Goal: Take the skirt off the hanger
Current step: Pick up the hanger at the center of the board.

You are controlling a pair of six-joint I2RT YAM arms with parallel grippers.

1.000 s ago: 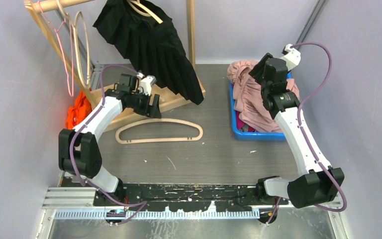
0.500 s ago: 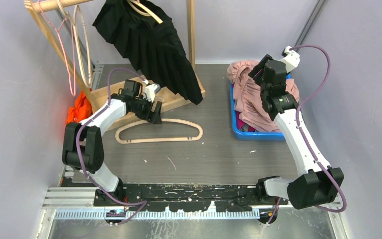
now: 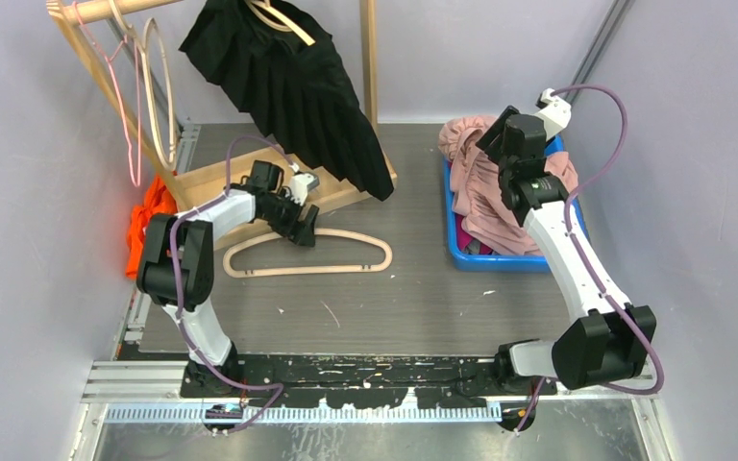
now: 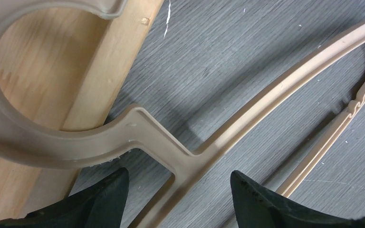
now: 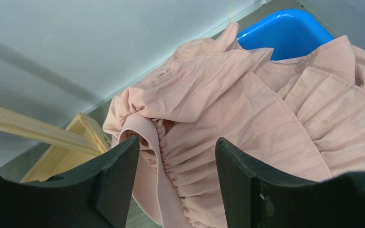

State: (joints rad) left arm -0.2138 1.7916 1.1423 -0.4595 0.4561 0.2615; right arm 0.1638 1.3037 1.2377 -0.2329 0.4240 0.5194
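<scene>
While my left hand [image 4: 177, 176] hung low over the counter [image 4: 275, 61], its two fingers stood well apart and gripped nothing. The neck of a bare beige hanger [image 4: 247, 118] lay between them, flat on the counter. That hanger's hook reached onto the wooden base [image 4: 43, 71] of the clothes rack. My right hand [image 5: 176, 142] was open too and empty, poised above a crumpled pink garment [image 5: 247, 109] heaped in a blue bin [image 5: 285, 35] at the right side of the counter. Whether its fingers touched the cloth I could not tell. The black skirt [image 3: 298, 96] hung on a second hanger [image 3: 283, 21] high on the rack, draping down beside the upright post [image 3: 370, 58], above and beyond my left hand, with neither hand touching it.
</scene>
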